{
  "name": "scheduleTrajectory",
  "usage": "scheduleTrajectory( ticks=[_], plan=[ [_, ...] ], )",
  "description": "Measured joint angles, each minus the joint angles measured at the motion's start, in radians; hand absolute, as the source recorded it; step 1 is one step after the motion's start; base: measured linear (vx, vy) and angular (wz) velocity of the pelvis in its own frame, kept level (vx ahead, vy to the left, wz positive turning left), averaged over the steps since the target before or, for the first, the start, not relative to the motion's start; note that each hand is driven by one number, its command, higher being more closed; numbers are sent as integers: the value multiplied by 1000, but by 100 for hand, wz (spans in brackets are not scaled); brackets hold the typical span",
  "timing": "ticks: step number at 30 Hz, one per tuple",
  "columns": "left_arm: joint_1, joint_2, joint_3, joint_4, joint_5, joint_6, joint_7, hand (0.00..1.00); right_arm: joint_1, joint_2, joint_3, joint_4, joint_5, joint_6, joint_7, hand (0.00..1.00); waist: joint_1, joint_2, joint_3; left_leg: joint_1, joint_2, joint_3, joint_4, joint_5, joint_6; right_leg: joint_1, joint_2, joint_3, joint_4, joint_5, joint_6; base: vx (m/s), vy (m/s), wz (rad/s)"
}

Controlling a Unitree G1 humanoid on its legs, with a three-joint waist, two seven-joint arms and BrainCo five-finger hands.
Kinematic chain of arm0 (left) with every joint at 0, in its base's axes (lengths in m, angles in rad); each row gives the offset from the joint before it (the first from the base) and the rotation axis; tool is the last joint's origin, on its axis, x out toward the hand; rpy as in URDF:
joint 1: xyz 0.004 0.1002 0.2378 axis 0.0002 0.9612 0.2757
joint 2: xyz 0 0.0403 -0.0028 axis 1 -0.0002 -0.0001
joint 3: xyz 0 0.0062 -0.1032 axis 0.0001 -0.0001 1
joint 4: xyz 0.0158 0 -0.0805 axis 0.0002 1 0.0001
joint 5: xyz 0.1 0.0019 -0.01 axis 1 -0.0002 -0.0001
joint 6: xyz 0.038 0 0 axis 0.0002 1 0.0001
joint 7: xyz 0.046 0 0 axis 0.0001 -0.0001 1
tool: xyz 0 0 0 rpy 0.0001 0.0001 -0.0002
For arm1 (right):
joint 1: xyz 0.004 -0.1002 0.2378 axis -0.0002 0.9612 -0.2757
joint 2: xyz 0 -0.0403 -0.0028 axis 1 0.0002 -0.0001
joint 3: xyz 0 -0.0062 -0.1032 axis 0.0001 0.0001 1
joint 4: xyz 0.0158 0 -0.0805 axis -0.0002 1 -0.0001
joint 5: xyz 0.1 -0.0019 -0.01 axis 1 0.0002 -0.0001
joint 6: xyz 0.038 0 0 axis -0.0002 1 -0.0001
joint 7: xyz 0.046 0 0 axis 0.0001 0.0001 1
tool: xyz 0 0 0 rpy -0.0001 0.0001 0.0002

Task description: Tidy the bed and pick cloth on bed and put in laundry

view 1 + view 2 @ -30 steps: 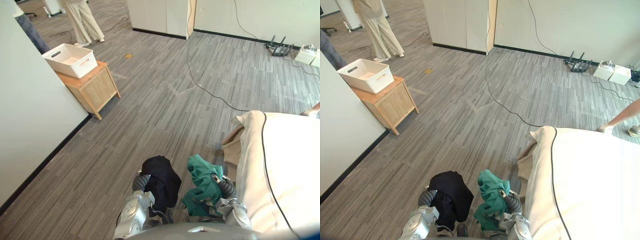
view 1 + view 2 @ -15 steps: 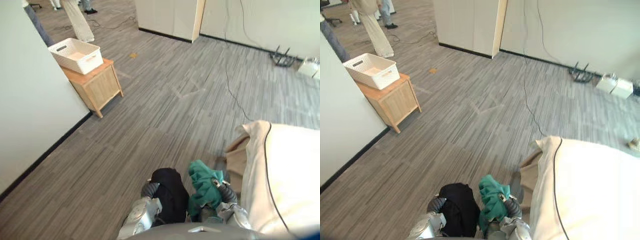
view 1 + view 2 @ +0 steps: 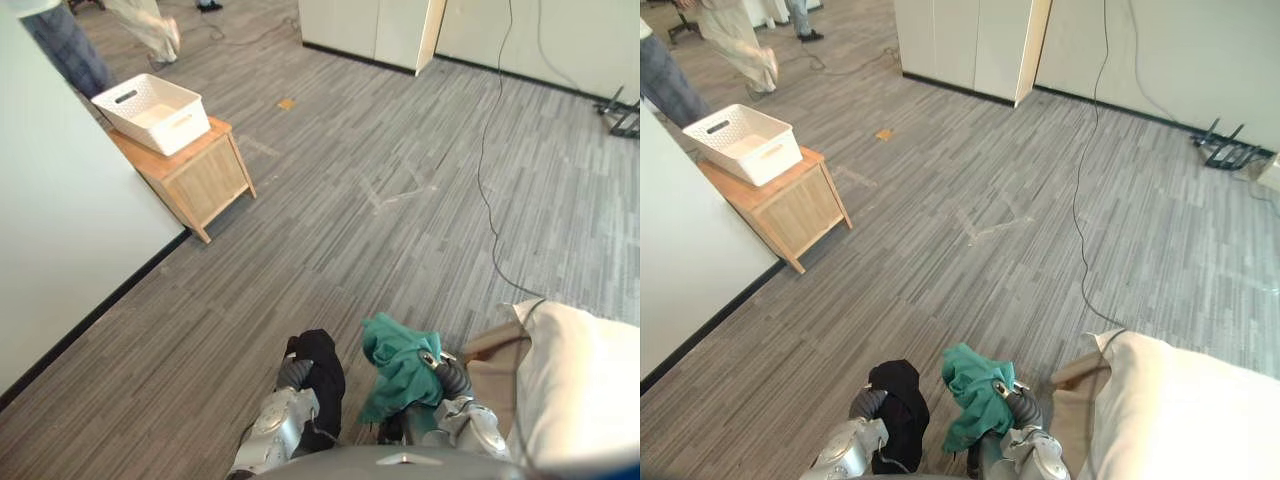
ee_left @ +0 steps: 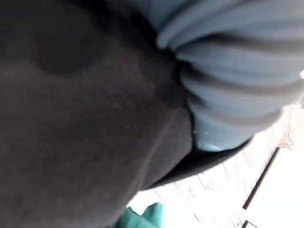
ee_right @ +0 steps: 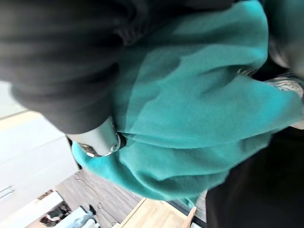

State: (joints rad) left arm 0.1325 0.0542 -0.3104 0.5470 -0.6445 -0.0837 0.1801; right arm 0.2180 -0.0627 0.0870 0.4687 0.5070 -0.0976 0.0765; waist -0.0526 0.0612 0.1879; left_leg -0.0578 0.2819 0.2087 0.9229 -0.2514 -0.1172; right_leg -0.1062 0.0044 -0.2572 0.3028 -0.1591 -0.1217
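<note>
Both arms (image 3: 270, 435) bent, right hand (image 3: 448, 378) fingers (image 5: 97, 142) grasping green cloth (image 3: 397, 365), left hand (image 3: 293, 373) grip unclear

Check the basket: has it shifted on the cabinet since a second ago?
No. The basket sits at the same end of the cabinet as before. Both slid together in the view, so the camera moved, not the basket.

A white perforated plastic laundry basket (image 3: 743, 143) sits on a low light-wood cabinet (image 3: 785, 207) against the wall at the left, well apart from the cream-covered bed (image 3: 1185, 415) at the lower right. A thin black cable (image 3: 1078, 225) trails across the grey striped carpet floor (image 3: 940, 250). At the bottom edge, a black cloth (image 3: 902, 412) drapes over the left hand (image 3: 864, 402), and just beside it a bunched teal-green cloth (image 3: 973, 393) sits on the right hand (image 3: 1024, 409). A person's legs (image 3: 732, 35) show at the upper left.
</note>
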Motion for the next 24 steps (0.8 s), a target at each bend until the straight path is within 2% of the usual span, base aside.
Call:
scheduleTrajectory(
  ticks=[2,3,4,6,8,9,10,12,13,14,15,16,17,19,21,22,23,24],
  plan=[
    [2,-9,1,1,-6,-13,-9,100,-5,2,-3,2,0,-12,4,100,6,-13,22,-43,9,-18,124,-1,0,128,22,16,-80,-11,-17,531,-257,-26],
    [2,-11,4,-2,-12,-23,-21,100,-11,1,-6,2,0,-20,10,100,16,-19,27,-88,-21,-34,127,-2,0,182,32,39,-127,-15,-24,539,-251,-39],
    [1,-13,9,-3,-12,-32,-27,100,-20,0,-10,2,0,-23,17,100,17,-13,32,-120,-46,-46,107,-3,-1,212,39,48,-154,-17,-26,394,-164,-43],
    [3,-19,21,-5,-12,-48,-30,100,-28,1,-23,2,-1,-31,34,100,22,-2,41,-182,-111,-47,-6,-6,4,261,49,71,-196,-24,-37,348,-75,-45],
    [18,-30,38,-12,-13,-59,-28,100,-25,1,-23,-1,-3,-31,39,100,50,-8,50,-225,-184,8,-227,3,12,311,48,107,-240,-30,-41,397,-17,-58],
    [20,-30,38,-13,-13,-59,-28,100,-22,2,-25,-1,-3,-29,39,100,51,-14,56,-230,-215,24,-349,36,22,334,46,107,-259,-37,-28,432,13,-30],
    [17,-34,38,-14,-13,-59,-26,100,-20,3,-28,-3,-3,-28,39,100,46,-16,68,-220,-244,44,-511,110,35,367,48,105,-273,-50,-6,284,12,-11],
    [19,-48,36,-15,-13,-60,-23,100,10,2,-34,-12,-3,-28,40,100,46,-10,70,-201,-256,88,-731,249,46,414,64,99,-290,-70,28,338,52,-9],
    [20,-49,35,-15,-13,-60,-21,100,25,3,-34,-22,-2,-28,44,100,47,-9,70,-196,-255,111,-779,289,58,437,70,100,-292,-87,40,479,119,-16],
    [21,-50,35,-15,-13,-60,-20,100,52,1,-33,-40,-2,-28,56,100,46,-6,69,-189,-246,165,-814,334,97,471,82,100,-289,-126,51,405,126,-17],
    [21,-45,38,-16,-13,-63,-18,100,68,3,-31,-45,-2,-28,67,100,49,-8,65,-184,-235,199,-802,413,191,491,77,99,-275,-175,59,414,136,-2],
    [12,-44,38,-13,-12,-64,-15,100,65,4,-29,-41,-2,-28,71,100,41,-31,63,-187,-258,216,-778,396,260,503,55,93,-258,-198,70,426,147,14],
    [0,-48,38,-20,-12,-65,-7,100,61,3,-27,-41,-2,-29,74,100,44,-51,62,-191,-279,229,-767,346,260,486,26,81,-222,-202,83,511,184,23],
    [-13,-60,36,-42,-13,-77,1,100,49,-7,-27,-40,-2,-29,75,100,63,-55,57,-179,-306,251,-786,311,267,437,-11,73,-144,-184,114,419,185,10],
    [-2,-72,34,-52,-12,-80,2,100,47,-16,-24,-35,-2,-29,73,100,72,-66,51,-117,-360,239,-828,282,293,365,-61,72,88,-162,155,464,244,29],
    [14,-66,32,-52,-10,-80,0,100,52,-14,-20,-35,-3,-30,69,100,69,-76,35,-73,-391,205,-845,261,289,278,-104,75,325,-98,259,530,260,53],
    [20,-67,23,-53,-10,-81,0,100,54,-11,-15,-34,-3,-31,66,100,67,-82,25,-55,-404,184,-852,250,290,227,-125,82,435,-53,305,461,203,67],
    [21,-53,13,-52,-9,-82,0,100,52,-5,-5,-34,-9,-34,63,100,64,-87,22,-23,-419,155,-850,230,285,153,-161,81,604,-31,323,486,176,63]
  ],
)
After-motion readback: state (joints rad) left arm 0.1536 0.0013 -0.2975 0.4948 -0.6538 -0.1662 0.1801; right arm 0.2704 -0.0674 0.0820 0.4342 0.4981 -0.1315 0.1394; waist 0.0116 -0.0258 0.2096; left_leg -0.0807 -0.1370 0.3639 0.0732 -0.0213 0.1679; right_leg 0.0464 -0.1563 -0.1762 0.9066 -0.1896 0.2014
